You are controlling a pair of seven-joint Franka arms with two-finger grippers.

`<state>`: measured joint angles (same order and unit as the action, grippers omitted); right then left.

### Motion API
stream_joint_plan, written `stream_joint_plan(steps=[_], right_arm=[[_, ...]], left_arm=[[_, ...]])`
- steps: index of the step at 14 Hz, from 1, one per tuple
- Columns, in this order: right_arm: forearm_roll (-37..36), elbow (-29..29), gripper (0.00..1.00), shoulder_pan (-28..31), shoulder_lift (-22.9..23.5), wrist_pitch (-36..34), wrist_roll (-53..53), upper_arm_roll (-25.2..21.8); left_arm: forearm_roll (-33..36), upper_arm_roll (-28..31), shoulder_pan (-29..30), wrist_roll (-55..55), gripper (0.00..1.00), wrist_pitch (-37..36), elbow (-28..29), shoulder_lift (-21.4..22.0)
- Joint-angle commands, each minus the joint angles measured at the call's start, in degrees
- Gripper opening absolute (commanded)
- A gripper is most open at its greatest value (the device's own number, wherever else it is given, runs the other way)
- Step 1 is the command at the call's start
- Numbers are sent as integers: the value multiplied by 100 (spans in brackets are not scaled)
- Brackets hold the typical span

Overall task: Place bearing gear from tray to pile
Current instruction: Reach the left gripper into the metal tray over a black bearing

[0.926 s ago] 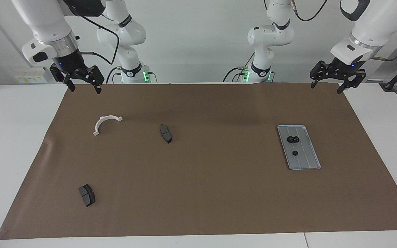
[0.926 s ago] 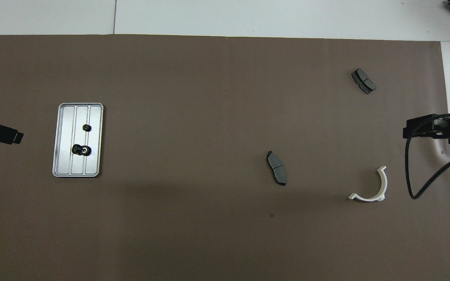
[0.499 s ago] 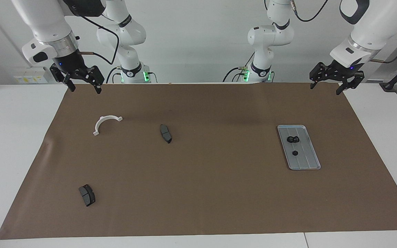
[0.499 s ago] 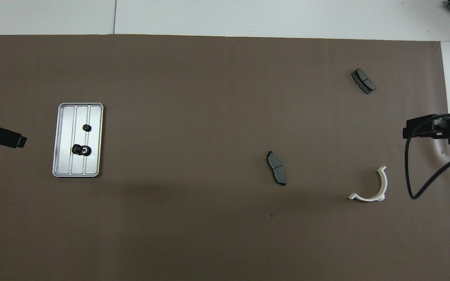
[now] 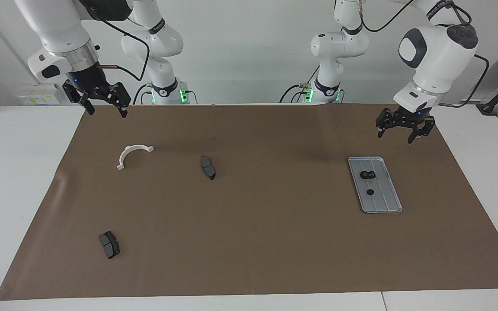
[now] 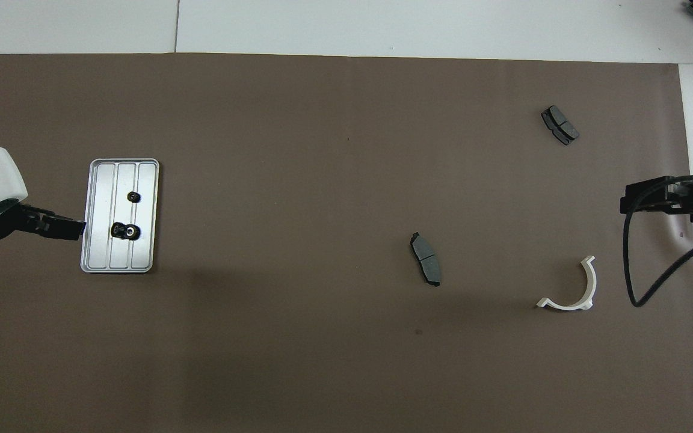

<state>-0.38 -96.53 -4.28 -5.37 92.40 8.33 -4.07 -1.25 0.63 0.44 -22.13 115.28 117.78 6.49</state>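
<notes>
The left pincer (image 5: 400,128) is hanging wide and empty above the mat, just short of the tray (image 5: 386,203). The bearing gear (image 5: 367,175) is lying in that tray. The reach step is underway; next comes descending over the gear. The right pincer (image 5: 100,103) is waiting, wide, near the white bracket (image 5: 131,154).

table (image 5: 15,172) | brown mat (image 5: 253,242) | tray (image 5: 385,206), bracket (image 5: 133,154), pads (image 5: 208,167)
</notes>
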Motion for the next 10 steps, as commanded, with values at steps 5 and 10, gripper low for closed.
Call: stream_joint_plan(steps=[5, 10], right_arm=[[29, -130, 100, 15, -96, 59, 72, 38], [29, -130, 100, 15, -96, 50, 64, 38]], left_arm=[[81, -10, 114, -639, 100, 1408, 772, -428], [72, -19, 255, -2670, 84, 1611, 781, -710]])
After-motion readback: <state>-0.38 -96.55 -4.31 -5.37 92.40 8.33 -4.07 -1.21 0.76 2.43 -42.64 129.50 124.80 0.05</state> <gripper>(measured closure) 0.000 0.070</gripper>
